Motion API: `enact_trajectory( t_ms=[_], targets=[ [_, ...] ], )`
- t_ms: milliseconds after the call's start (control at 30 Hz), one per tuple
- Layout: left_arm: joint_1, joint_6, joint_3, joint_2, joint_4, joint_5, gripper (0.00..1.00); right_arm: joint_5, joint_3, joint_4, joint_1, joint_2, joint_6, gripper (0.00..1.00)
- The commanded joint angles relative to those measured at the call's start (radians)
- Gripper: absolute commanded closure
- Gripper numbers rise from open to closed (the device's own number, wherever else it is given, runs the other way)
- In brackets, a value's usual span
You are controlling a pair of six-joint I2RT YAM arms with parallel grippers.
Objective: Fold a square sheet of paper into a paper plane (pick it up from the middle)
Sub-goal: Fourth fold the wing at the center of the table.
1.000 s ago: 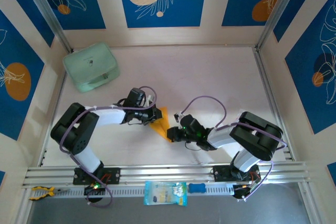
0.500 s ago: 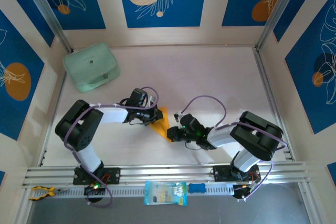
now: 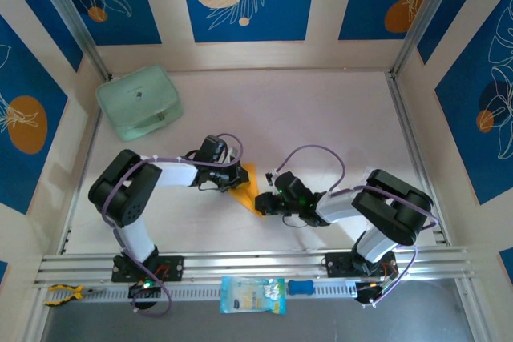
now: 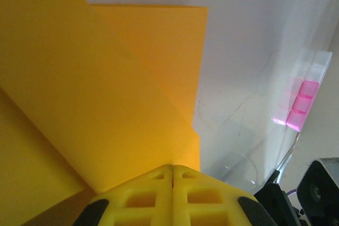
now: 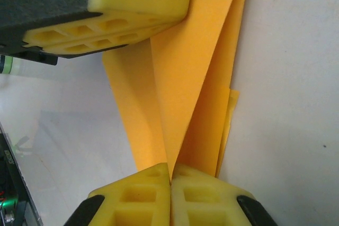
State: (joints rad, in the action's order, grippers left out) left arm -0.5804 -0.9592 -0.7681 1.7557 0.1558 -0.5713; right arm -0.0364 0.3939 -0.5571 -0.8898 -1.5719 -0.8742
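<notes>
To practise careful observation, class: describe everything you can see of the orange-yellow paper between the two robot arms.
The paper is thin, plain and matte orange-yellow. It is already folded into overlapping layers, with sharp straight creases that narrow towards a point. It sits on or just above the pale table, between the two arms. The left gripper is shut and pressing on top of the paper, and the right gripper is shut on one end, with a folded layer running in between its fingertips.

The sheet of paper (image 5: 183, 72) is matt, smooth and sharply creased, the yellow pads (image 5: 137, 199) of the right claw (image 5: 170, 169) look like dull moulded plastic, and the pale bench (image 5: 286, 78) is smooth and faintly scuffed.
</notes>
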Motion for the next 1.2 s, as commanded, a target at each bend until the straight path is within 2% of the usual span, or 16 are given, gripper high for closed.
enact_trajectory(
  t_ms=[0,800,1167],
  targets=[
    [-0.007,0.030,-0.023,0.016,-0.025,0.018,0.97,0.007,-0.006,0.149,0.011,-0.022,-0.014,0.92],
    [-0.006,0.062,-0.037,0.059,-0.065,0.037,0.97,0.026,0.002,0.172,0.021,-0.030,-0.028,0.92],
    [-0.007,0.086,-0.047,0.082,-0.079,0.030,0.97,0.045,0.007,0.180,0.023,0.001,-0.034,0.88]
  ],
)
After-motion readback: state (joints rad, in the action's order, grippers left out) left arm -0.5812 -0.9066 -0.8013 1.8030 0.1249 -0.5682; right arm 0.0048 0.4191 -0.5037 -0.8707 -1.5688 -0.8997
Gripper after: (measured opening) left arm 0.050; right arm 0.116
